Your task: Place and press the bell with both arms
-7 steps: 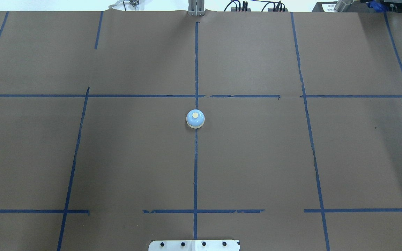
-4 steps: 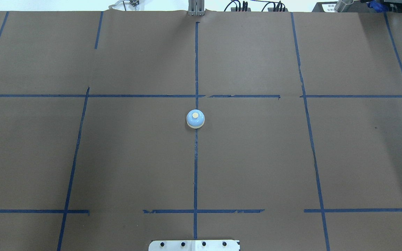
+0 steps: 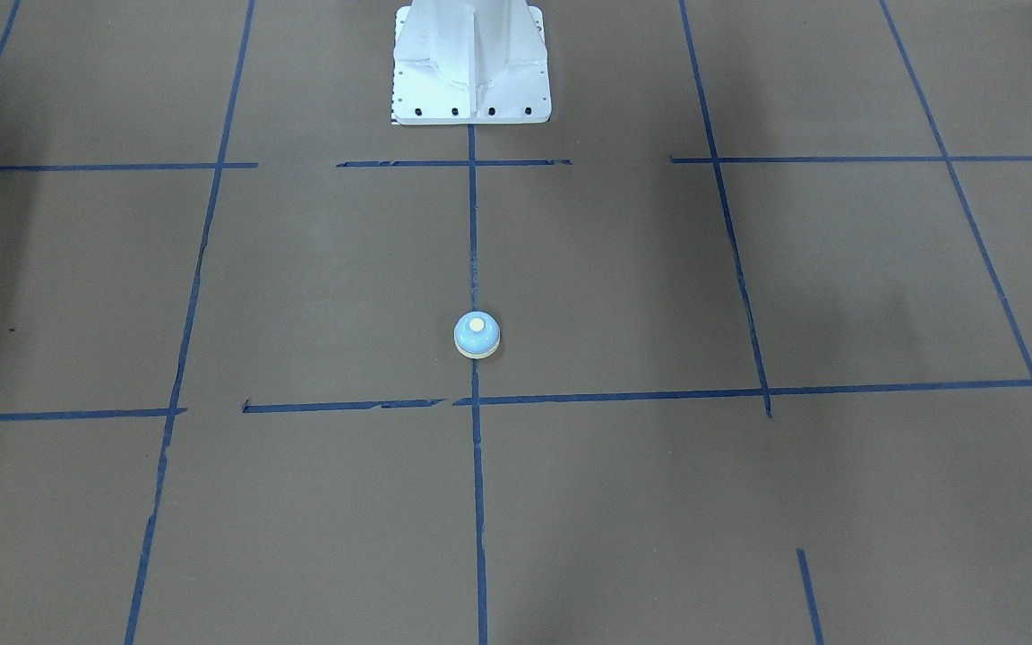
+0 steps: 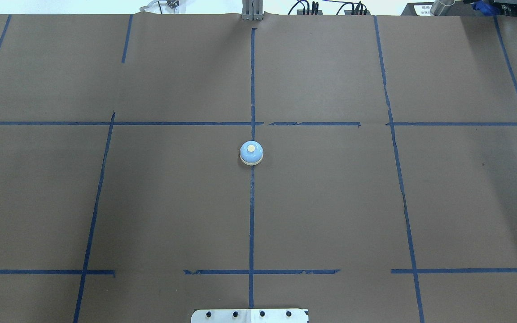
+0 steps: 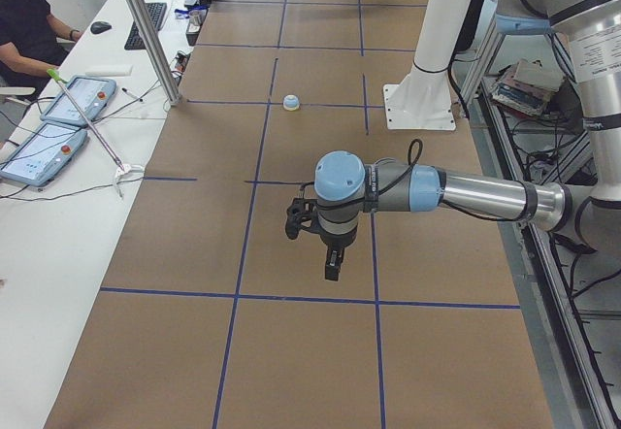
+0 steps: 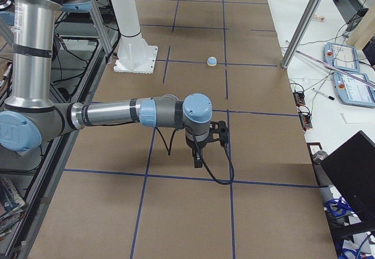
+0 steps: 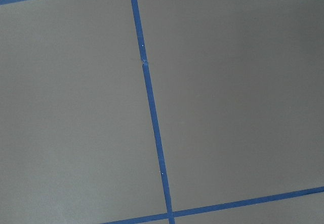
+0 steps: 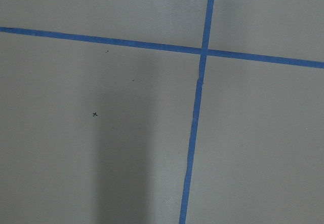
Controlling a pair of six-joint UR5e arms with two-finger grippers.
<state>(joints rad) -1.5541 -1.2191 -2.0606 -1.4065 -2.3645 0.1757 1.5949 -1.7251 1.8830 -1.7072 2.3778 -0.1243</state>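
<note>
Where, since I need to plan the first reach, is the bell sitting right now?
In the overhead view the bell sits mid-table on the centre tape line, just on the robot's side of the far cross line.

Covered edge to edge in brown paper (image 4: 173,202), gridded with blue tape (image 4: 251,215). Flanked along the far edge by a white side table (image 5: 58,215) carrying two tablets (image 5: 80,99), a keyboard (image 5: 153,14) and a mouse (image 5: 101,27). Marked at that edge by a silver post (image 5: 146,33). Lit evenly, with soft shadows.
</note>
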